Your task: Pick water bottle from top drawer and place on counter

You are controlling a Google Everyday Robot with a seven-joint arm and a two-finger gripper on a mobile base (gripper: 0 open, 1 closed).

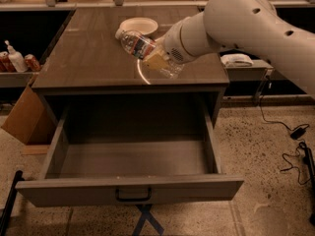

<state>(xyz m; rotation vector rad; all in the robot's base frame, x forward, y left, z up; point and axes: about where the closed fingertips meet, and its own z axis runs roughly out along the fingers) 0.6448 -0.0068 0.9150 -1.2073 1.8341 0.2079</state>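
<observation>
The gripper (pixel 160 62) is positioned over the counter (pixel 88 58), its fingers clamped on the lower body of the water bottle (pixel 137 44). The bottle is held tilted, with its white cap pointing up and to the left, near the white bowl (pixel 139 26) on the counter. The top drawer (pixel 130 188) stands pulled open below the counter's front edge

A white bowl (pixel 139 25) stands at the back; pump bottle (pixel 15 58), red cans (pixel 32 62) and cardboard box (pixel 22 119) sit left.
</observation>
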